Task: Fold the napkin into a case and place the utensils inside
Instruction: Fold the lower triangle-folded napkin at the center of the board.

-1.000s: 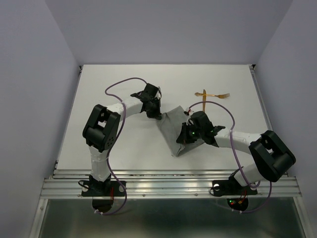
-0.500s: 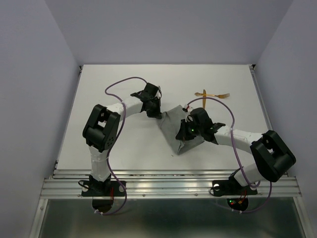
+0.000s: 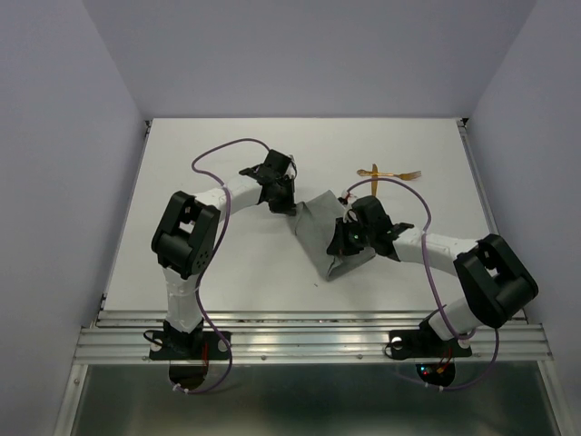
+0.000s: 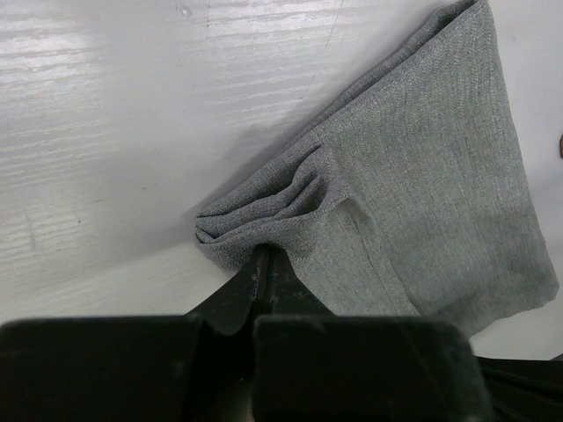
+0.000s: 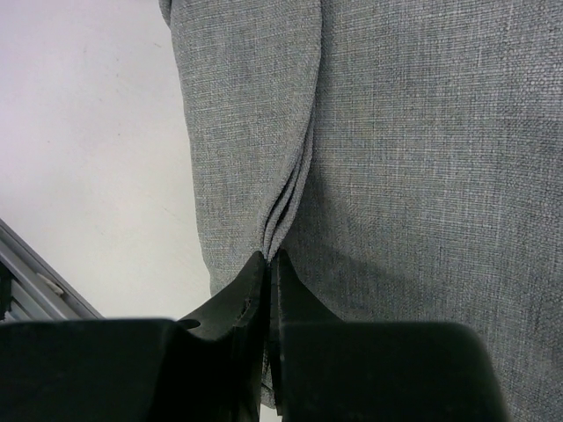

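**1. Enclosure**
- Table (image 3: 227, 263): flat white top, matte. Faint streaks show in the left wrist view.
- Walls (image 3: 54, 182): plain pale lavender, closing the L, R and rear sides.
- Rail (image 3: 309, 338): ribbed aluminium, runs along the near edge and carries both arm bases.
- Panel (image 3: 300, 400): dark and glossy, sits below the rail.
- Cables (image 3: 218, 154): purple, one loop per arm, arching above the table top.

**2. Task items**
- Napkin (image 3: 320, 238): grey cloth at approx. table centre, between the two arms. It is folded in several layers into an oblong, long axis far-to-near and slightly skewed.
- Utensils (image 3: 388, 174): two thin golden pcs on bare table, far-right of the napkin and apart from it. They lie crossed, with the fork tines pointing R.

**3. Grippers**
- Left gripper (image 3: 290, 209): jaws fully closed, pinching the napkin's far-left corner. The cloth bunches into pleats right at the tips.
- Right gripper (image 3: 341, 251): jaws closed to a thin slit, clamped on the stacked fold edge at the napkin's near-left side. Several layers converge into the pinch.
- The cloth near each pinch is prob. raised off the table, but the top view is too coarse to confirm this.
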